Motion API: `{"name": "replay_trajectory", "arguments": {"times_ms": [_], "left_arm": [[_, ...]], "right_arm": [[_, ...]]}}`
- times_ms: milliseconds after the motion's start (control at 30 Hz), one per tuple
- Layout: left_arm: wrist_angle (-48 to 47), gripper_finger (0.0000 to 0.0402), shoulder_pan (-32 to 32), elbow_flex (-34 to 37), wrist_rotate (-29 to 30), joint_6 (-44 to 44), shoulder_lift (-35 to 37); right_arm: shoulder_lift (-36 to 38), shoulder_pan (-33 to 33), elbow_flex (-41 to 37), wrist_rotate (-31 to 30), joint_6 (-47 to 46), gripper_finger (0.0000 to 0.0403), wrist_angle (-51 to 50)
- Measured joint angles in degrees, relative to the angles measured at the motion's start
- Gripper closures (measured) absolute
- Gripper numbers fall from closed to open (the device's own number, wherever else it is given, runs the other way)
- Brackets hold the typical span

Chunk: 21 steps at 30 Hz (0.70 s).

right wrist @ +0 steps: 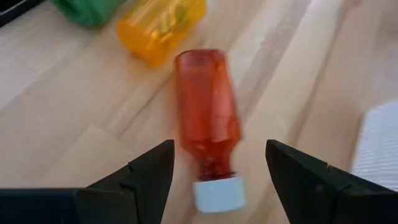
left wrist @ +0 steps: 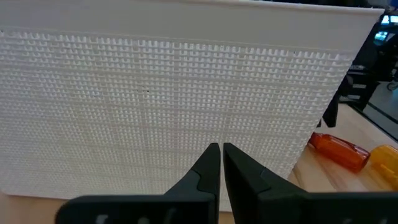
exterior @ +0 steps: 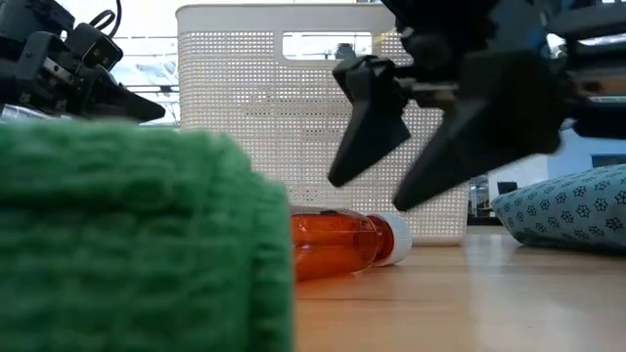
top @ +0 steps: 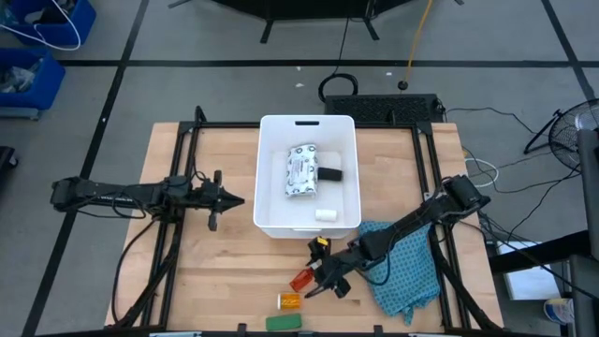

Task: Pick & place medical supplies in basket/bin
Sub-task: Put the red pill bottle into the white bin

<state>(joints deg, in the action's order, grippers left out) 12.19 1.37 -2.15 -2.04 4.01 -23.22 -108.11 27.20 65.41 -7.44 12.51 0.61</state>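
Note:
The white bin (top: 265, 201) stands mid-table and holds the white patterned packet (top: 301, 171), the black block (top: 329, 174) and the white little bottle (top: 326, 214). The red bottle (right wrist: 208, 118) lies on its side on the wood near the bin's near wall, its white cap (right wrist: 217, 194) toward my right gripper. My right gripper (right wrist: 219, 146) is open, one finger on either side of the bottle's neck and just above it (exterior: 367, 194). The orange vial (top: 289, 300) and the green flat bar (top: 284, 321) lie close by. My left gripper (top: 229, 198) waits shut, left of the bin.
The teal cloth (top: 407, 262) lies bunched at the table's near right, under my right arm. The bin's perforated wall (left wrist: 155, 106) stands right in front of my left gripper (left wrist: 221, 152). Bare wood shows between the left arm and the near edge.

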Motion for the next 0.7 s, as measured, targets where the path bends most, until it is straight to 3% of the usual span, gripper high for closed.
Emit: {"name": "replay_trajectory", "arguments": {"times_ms": [433,567,700], "left_arm": [[0.04,0.0378,0.0,0.0,0.07,0.59,0.0],[0.05,0.0378,0.0,0.0,0.08,0.59,0.0],[0.07,0.0378,0.0,0.0,0.09,0.59,0.0]], "right_arm": [[-4.3,-0.61,0.0,-1.18,0.04,0.0168,-0.22],[-4.09,-0.59,0.0,-0.83,0.22,0.0197,-0.46],[-4.07,-0.59,0.0,0.17,0.17,0.0251,-0.96]]}}
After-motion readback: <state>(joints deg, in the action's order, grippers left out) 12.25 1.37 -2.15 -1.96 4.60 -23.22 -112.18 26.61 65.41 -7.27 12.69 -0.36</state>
